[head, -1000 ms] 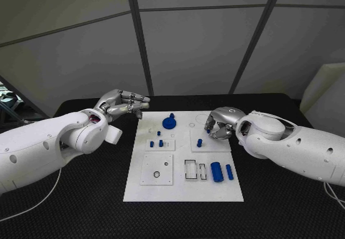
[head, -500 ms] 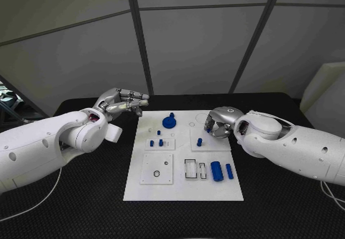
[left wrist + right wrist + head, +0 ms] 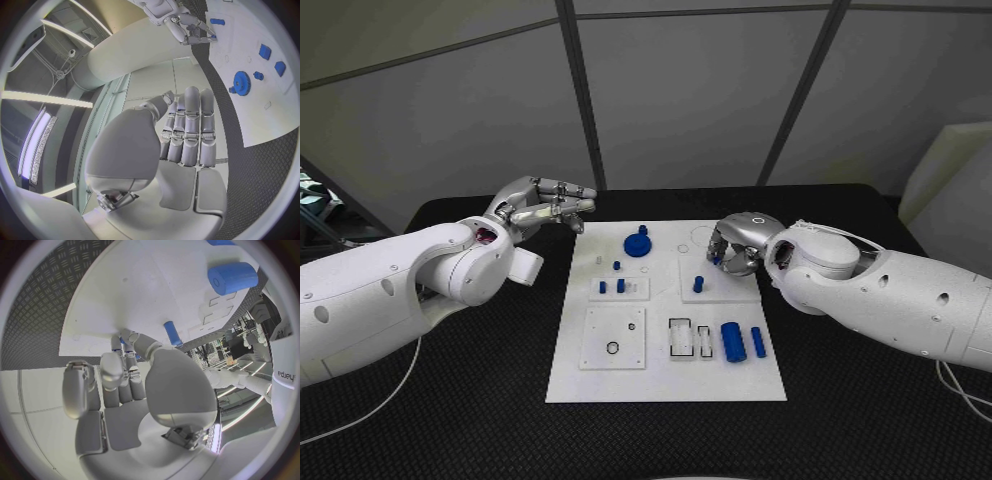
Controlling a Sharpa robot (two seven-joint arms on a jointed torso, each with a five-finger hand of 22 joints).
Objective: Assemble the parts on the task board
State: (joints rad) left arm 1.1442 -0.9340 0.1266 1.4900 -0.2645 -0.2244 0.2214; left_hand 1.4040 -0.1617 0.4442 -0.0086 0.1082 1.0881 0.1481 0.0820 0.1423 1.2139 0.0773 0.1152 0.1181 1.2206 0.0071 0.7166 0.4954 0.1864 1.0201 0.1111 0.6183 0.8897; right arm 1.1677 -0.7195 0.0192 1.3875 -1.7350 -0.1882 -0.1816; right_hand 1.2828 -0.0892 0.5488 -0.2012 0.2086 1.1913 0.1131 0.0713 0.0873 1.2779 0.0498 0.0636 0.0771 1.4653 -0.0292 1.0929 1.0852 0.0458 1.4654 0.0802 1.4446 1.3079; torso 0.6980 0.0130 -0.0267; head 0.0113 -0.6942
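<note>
The white task board (image 3: 668,375) lies in the middle of the black table. On it are a blue gear (image 3: 638,244), small blue pegs (image 3: 619,286), a blue peg (image 3: 698,285), a thick blue cylinder (image 3: 733,343) and a slim blue pin (image 3: 759,342). My right hand (image 3: 734,245) hangs over the board's far right part, fingers curled down, pinching a small blue part (image 3: 123,341) just above the board (image 3: 144,290); the peg (image 3: 172,333) stands beside it. My left hand (image 3: 545,208) is raised off the board's far left corner, fingers together against the thumb, holding nothing; the gear (image 3: 240,80) lies to the right of it.
A square plate with holes (image 3: 615,338) and rectangular slots (image 3: 684,340) occupy the board's near half. Black table (image 3: 862,400) surrounds the board on all sides. Grey wall panels stand behind the table.
My right hand has sunk slightly over the board's far right part. My left hand has barely moved.
</note>
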